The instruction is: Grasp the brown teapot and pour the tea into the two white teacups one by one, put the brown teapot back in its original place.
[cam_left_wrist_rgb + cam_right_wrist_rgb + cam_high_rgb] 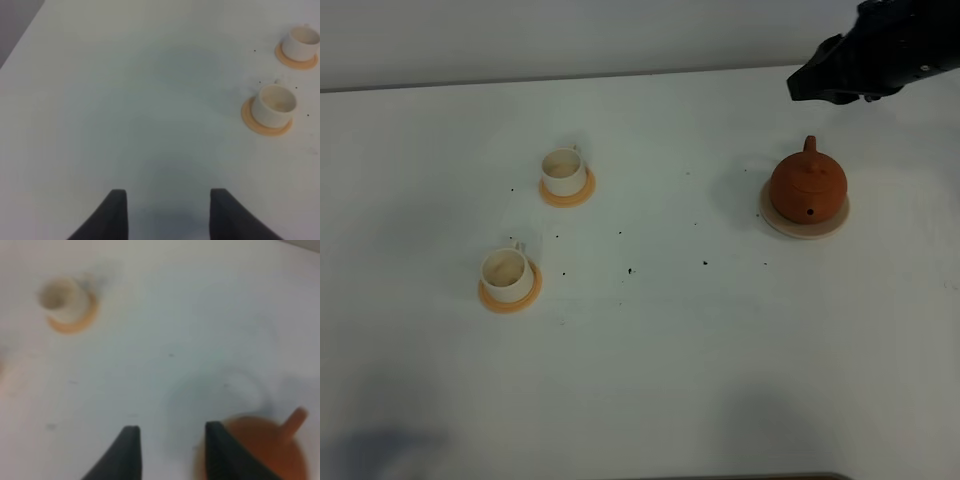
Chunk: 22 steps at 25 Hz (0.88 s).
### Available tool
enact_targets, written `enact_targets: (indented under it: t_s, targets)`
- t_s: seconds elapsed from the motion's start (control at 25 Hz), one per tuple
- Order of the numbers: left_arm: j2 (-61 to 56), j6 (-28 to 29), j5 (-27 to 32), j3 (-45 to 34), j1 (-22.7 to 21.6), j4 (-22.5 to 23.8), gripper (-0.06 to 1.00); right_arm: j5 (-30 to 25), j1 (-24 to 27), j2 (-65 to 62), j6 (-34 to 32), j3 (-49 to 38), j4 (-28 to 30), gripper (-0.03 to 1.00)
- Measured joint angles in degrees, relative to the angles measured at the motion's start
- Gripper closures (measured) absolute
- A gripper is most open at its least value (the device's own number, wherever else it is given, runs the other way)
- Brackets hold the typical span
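**Left to right.**

**(a)** My left gripper (168, 192) hangs over bare table (650, 400), jaws apart, with nothing between them.

**(b)** The two white teacups, the near cup (507, 270) and the far cup (563, 170), each stand upright on an orange saucer (510, 298). I cannot tell whether they hold tea.

**(c)** The brown teapot (808, 185) sits upright on its pale disc (805, 228), well apart from the cups. Its lid (810, 172) is on, its handle (809, 146) points to the far side and its spout (810, 212) to the near side.

**(d)** My right gripper (172, 427) hovers above and beyond the teapot, jaws parted and holding nothing. In the wrist view the pot lies off to one side of the gap, not inside it.

I judge the step in hand to be the grasp. To do it well, I should:
- centre the jaws over the handle;
- descend without nudging the pot off its disc;
- close on the handle alone;
- lift level, so that the lid stays seated and nothing spills before the first cup.
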<state>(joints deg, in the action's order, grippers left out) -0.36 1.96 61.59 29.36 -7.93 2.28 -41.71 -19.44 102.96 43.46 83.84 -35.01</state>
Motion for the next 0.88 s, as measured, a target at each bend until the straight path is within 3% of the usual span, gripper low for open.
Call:
enact_targets:
  t_s: [0.2,0.36,0.56,0.88]
  targets:
    - [0.0,0.0,0.0,0.0,0.0,0.0,0.56,-1.3,-3.25,11.19,-10.42,11.34,20.46,0.54]
    - [0.0,0.0,0.0,0.0,0.0,0.0,0.56,-2.13,-3.45,18.84,-14.42,18.44,32.22,0.47]
    - [0.0,0.0,0.0,0.0,0.0,0.0,0.56,-2.25,-3.45,25.65,-15.25,25.21,38.98,0.46]
    - [0.0,0.0,0.0,0.0,0.0,0.0,0.56,-2.9,-3.5,31.65,-15.29,29.06,40.24,0.45]
